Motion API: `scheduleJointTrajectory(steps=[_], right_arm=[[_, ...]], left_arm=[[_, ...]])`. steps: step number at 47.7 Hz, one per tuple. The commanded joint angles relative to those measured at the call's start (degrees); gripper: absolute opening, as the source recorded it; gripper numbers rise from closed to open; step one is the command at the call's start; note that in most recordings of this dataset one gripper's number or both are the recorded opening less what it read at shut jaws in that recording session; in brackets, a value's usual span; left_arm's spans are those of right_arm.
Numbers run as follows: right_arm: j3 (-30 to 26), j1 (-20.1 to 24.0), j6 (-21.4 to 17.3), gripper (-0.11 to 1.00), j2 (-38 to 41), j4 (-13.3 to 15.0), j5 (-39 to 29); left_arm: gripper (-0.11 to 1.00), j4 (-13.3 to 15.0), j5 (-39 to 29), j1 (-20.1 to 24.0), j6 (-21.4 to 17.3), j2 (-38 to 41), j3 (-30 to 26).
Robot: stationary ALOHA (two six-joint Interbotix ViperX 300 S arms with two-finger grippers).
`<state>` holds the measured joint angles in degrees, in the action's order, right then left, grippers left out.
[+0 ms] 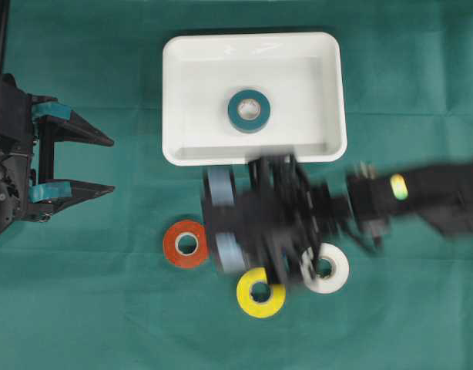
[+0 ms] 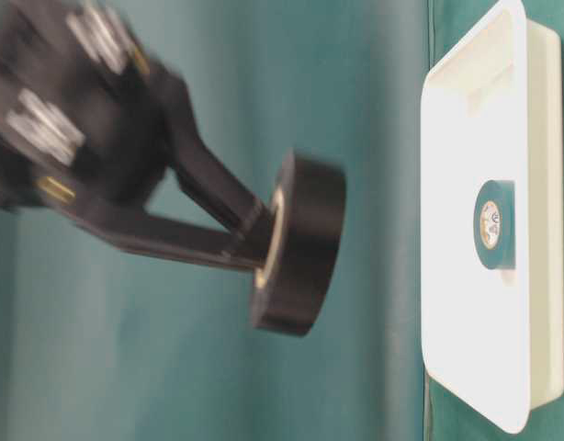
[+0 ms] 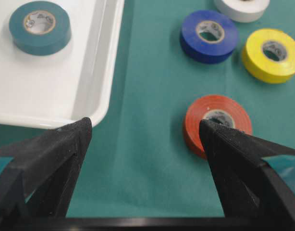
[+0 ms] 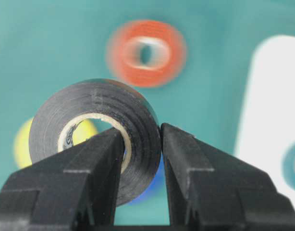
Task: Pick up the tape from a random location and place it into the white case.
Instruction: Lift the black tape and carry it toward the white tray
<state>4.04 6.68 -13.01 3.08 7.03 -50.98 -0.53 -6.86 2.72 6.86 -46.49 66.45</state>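
The right gripper (image 4: 141,144) is pinching the black tape (image 4: 97,132) by one side of its ring, up in the air near the white case (image 1: 254,99). The tape is probably light and stiff. The left gripper (image 3: 145,132) is waiting wide open beside the case.

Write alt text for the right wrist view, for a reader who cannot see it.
The right gripper pinches the wall of a black tape roll, one finger through its core, above green cloth. Behind it, blurred, lie an orange roll and part of a yellow one; the white case shows at the right edge.
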Motion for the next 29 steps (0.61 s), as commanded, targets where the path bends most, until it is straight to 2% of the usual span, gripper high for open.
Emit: scheduleJointTrajectory(steps=[1,14,23,29], right_arm=[[-0.26,-5.19,0.44,0.27,-1.58,0.79,0.88],[-0.18,-19.60,0.79,0.27,0.18,3.34,5.80],[-0.18,-25.22,0.88,0.27,1.14,4.39,6.24],[-0.09,-27.25,0.88,0.27,1.23,5.19,6.24]], left_arm=[[0.99,0.18,0.18,-0.09,0.09,0.18,-0.53],[0.99,0.18,0.18,-0.09,0.09,0.18,-0.62],[0.99,0.18,0.18,-0.09,0.09,0.18,-0.62],[0.99,0.18,0.18,-0.09,0.00,0.18,-0.70]])
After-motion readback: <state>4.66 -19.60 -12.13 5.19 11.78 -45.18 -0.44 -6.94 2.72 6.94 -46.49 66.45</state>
